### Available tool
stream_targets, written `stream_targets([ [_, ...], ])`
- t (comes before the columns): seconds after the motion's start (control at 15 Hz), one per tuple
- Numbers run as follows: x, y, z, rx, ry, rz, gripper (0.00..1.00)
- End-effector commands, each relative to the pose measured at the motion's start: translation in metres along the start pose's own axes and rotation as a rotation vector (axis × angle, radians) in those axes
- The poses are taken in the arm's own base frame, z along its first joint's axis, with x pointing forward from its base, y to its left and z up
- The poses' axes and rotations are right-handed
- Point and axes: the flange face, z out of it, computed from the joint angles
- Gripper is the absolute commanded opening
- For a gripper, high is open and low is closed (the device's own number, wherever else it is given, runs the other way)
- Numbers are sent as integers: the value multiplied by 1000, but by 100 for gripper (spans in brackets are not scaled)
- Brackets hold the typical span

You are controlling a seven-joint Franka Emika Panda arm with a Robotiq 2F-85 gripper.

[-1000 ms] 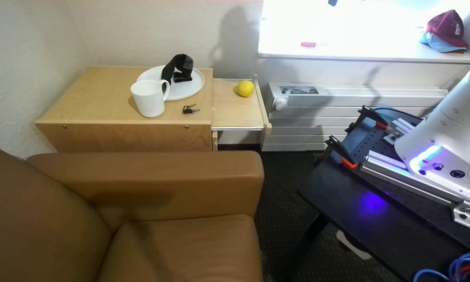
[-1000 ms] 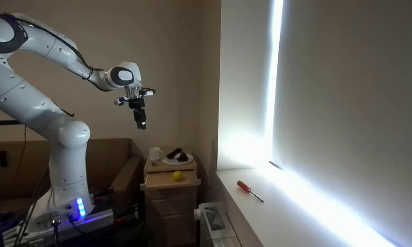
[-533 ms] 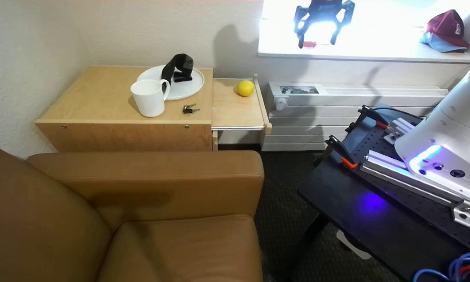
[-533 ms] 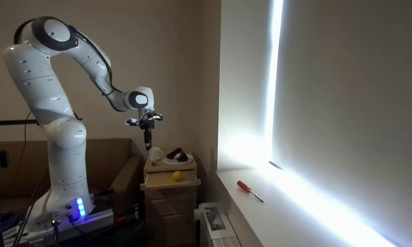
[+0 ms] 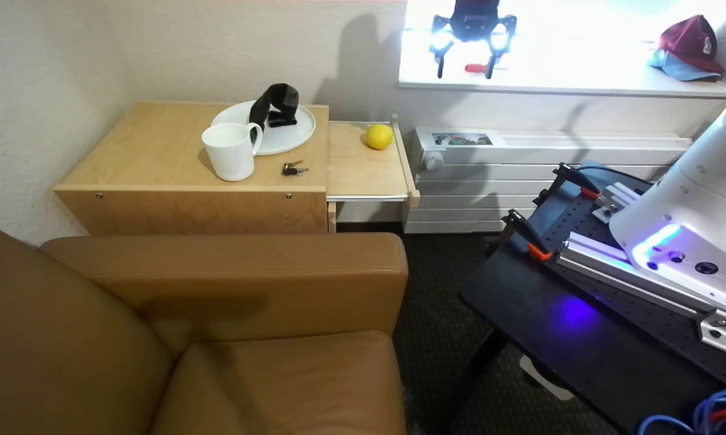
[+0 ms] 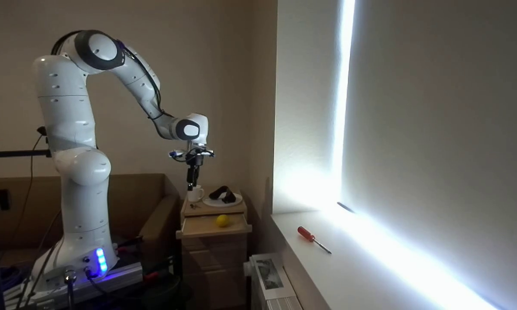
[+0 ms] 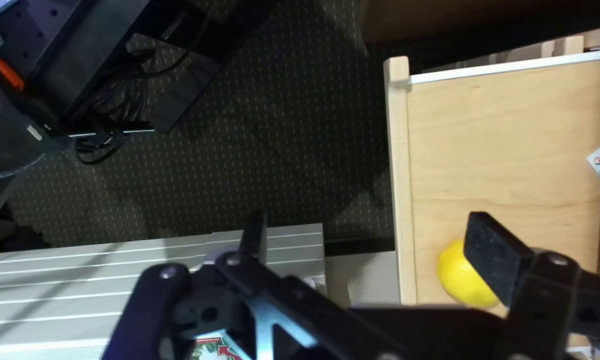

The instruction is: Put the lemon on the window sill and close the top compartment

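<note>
The yellow lemon (image 5: 379, 136) lies in the pulled-out top compartment (image 5: 363, 172) of the tan wooden side table, near its wall-side corner. In an exterior view the lemon (image 6: 222, 221) and the open compartment (image 6: 198, 227) also show. My gripper (image 5: 464, 72) is open and empty, up in the air. In an exterior view the gripper (image 6: 191, 187) is well above the compartment's level. In the wrist view one finger of the gripper (image 7: 369, 225) partly covers the lemon (image 7: 459, 277), apart from it. The white window sill (image 5: 556, 78) runs below the bright window; it also shows in an exterior view (image 6: 348, 275).
A white mug (image 5: 230, 154), keys (image 5: 293, 170) and a white plate (image 5: 284, 145) with a black strap (image 5: 278, 103) are on the side table. A red screwdriver (image 6: 305, 234) and a cap (image 5: 692, 45) lie on the sill. A radiator (image 5: 556, 157) and a brown sofa (image 5: 236, 260) stand nearby.
My gripper has come down from high up, open, and moved toward the side table. The lemon and the compartment have not moved.
</note>
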Motion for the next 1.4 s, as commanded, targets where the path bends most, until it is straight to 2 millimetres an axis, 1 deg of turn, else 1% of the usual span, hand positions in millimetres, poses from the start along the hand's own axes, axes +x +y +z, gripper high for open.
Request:
stream_targets([
  [0.0,19,-25,20,105,-7,169,100],
  [0.13,27,-46,30,178,6,270,100],
  [0.27,34,-67,45,239,38,372,100],
  [0.47,50,-86,75,277,69,527,100],
  [0.6,57,-93,90,271,104,605,100],
  [0.67,47,-83,77,268,76,546,100],
  [0.73,50,-85,85,259,79,560,100],
  [0.8,50,-85,88,256,76,558,100],
  [0.87,49,-86,86,259,77,556,100],
  [0.93,48,-84,89,233,76,529,100],
  [1.0,54,-85,98,237,100,547,100],
  [1.13,65,-92,118,249,72,637,100],
  [1.33,78,-105,138,298,57,725,100],
])
